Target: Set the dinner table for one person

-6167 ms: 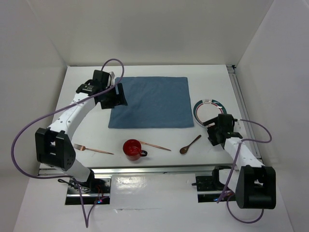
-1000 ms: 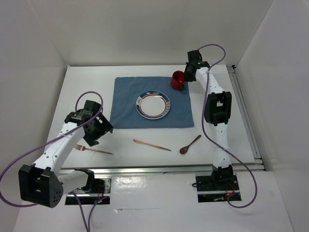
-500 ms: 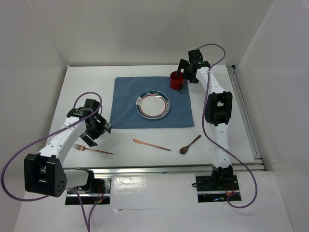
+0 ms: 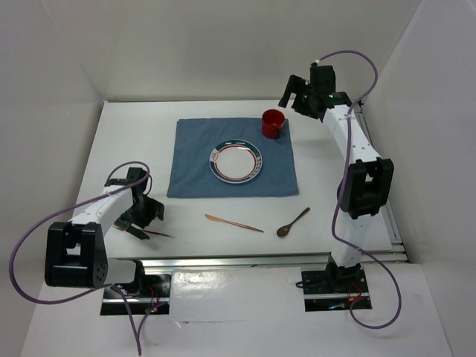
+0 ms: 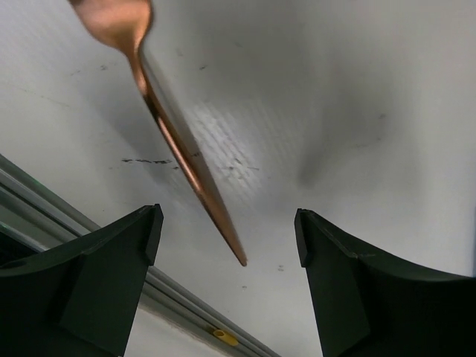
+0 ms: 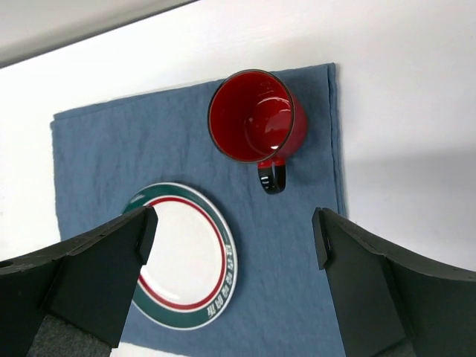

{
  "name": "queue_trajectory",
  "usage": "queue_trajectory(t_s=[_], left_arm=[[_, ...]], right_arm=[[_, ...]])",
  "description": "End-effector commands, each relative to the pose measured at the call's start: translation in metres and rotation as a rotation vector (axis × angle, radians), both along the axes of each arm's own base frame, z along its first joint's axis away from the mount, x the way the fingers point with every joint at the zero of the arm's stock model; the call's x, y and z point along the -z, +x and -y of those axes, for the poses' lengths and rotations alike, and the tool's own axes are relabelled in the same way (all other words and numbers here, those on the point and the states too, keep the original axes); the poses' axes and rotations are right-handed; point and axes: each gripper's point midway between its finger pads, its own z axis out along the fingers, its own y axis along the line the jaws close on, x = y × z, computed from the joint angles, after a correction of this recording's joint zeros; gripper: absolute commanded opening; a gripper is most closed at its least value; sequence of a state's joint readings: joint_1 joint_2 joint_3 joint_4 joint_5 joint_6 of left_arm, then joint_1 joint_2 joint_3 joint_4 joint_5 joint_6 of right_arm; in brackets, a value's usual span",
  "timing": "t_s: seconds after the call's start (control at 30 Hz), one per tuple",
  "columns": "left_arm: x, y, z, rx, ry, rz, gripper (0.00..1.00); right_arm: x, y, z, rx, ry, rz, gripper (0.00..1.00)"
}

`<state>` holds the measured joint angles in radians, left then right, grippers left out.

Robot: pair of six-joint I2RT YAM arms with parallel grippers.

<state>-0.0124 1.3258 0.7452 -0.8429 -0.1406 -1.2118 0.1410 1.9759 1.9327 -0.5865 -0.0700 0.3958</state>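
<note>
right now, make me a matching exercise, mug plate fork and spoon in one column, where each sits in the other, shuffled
Things: 1 red mug; 2 plate; 3 fork; 4 wooden spoon.
Places: A between the open fingers of the left gripper; B middle of the blue placemat; C on the bare dinner table, right of the knife; D far right corner of the placemat.
Pairs: 1-D, 2-B, 3-A, 4-C.

On the placemat: plate central, mug at its far right corner. In front, on the table: fork left, knife, spoon right.
</note>
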Motion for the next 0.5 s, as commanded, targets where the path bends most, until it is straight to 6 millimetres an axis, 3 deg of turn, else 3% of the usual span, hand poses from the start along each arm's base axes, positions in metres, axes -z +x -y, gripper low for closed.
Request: queue_trajectory(t_s=[0.0, 0.07, 0.1, 0.2, 0.47], left_arm=[[0.015, -0.009, 0.000, -0.100, -0.010, -0.017, 0.90], [0.016, -0.006, -0.003, -0.136, -0.003, 0.016, 0.90], [0.016, -0.005, -0.003, -0.136, -0.004, 0.035, 0.90], [0.015, -0.001, -0.008, -0.139, 0.023, 0.070, 0.90], [0.029, 0.002, -0.013, -0.159, 0.040, 0.006, 0.61]], right_arm=[[-0.014, -0.008, 0.007, -0.019, 0.014, 0.053, 0.99], [-0.020, -0.012, 0.005, -0.028, 0.021, 0.063, 0.99], [-0.010, -0.015, 0.006, -0.035, 0.009, 0.043, 0.99], [-0.009, -0.022, 0.007, -0.035, 0.008, 0.030, 0.98], [0.000, -0.038, 0.007, -0.037, 0.018, 0.005, 0.96]])
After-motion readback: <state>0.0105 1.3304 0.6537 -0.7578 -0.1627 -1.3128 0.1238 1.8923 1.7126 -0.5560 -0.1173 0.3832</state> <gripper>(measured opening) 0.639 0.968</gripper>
